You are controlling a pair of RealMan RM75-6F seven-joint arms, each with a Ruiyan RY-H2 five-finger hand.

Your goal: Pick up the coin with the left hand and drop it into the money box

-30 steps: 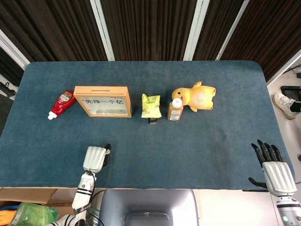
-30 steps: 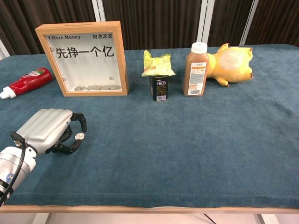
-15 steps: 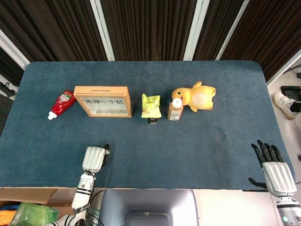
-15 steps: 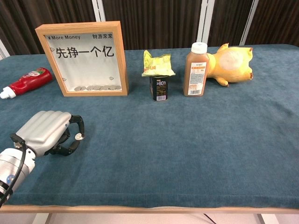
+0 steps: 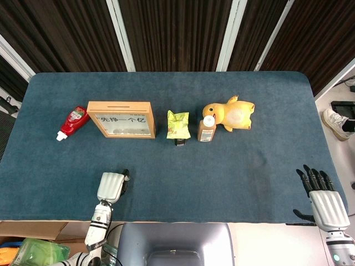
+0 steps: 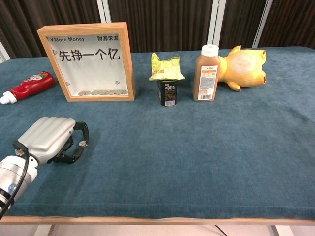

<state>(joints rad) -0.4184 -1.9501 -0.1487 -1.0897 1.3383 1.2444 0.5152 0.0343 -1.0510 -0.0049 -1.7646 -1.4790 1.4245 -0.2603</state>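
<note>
Presently the coin [image 6: 83, 143] is pinched between thumb and fingertip of the left hand [image 6: 49, 138], low over the table [image 6: 197, 147], well short of the money box [image 6: 88, 61]. The right hand [image 5: 324, 202] is held with fingers spread, grasping nothing.

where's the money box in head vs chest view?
Head view: money box, upper left, seen from above, between ketchup bottle and snack bag.
Chest view: money box, top left, upright, front facing the camera.
Shared landmark: the ketchup bottle, left of it in both.
</note>
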